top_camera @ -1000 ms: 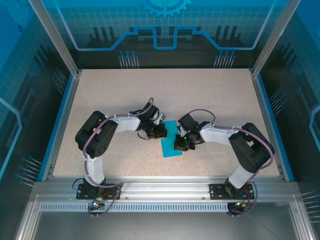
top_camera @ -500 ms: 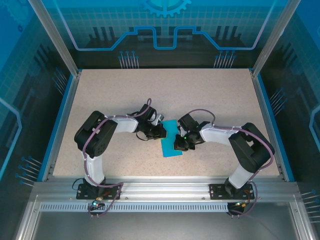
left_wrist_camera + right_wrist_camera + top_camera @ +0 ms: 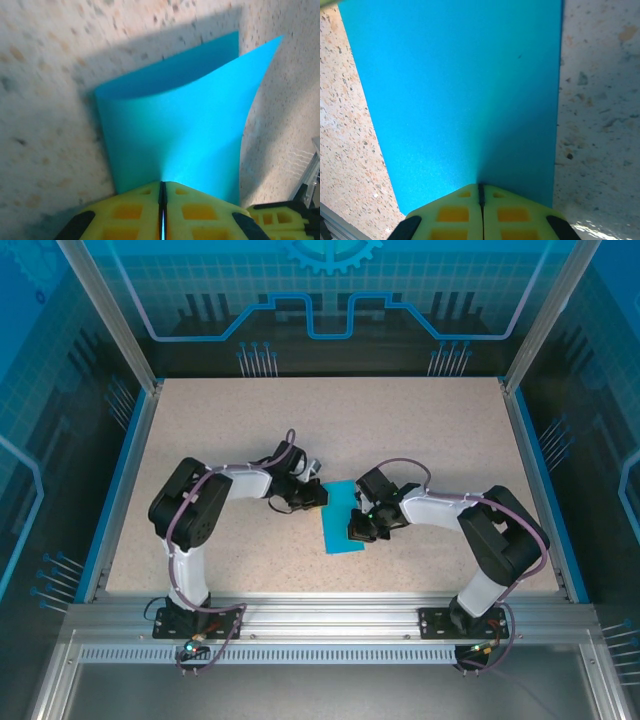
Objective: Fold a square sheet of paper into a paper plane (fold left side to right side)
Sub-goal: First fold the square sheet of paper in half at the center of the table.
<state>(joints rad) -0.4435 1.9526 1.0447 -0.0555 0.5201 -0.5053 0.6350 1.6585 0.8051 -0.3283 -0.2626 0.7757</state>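
Note:
The square sheet of paper [image 3: 341, 522] lies folded in half, a narrow teal rectangle at mid-table. My left gripper [image 3: 320, 497] is slightly open, its tips resting at the sheet's upper left edge. In the left wrist view the slightly open yellow fingertips [image 3: 162, 184] touch the paper [image 3: 175, 130]; its upper layer curls up off the lower one at the far side. My right gripper [image 3: 357, 532] is shut, tips down on the sheet's right side. In the right wrist view the shut tips [image 3: 480, 186] press flat teal paper [image 3: 460, 100].
Speckled beige tabletop [image 3: 420, 430] stretches open behind and beside the arms. A blue rim [image 3: 128, 480] and blue side walls bound it. An aluminium rail [image 3: 330, 615] runs along the near edge, carrying both arm bases.
My left wrist has drawn a little up and to the left, toward the paper's left edge. The paper and my right arm have stayed put.

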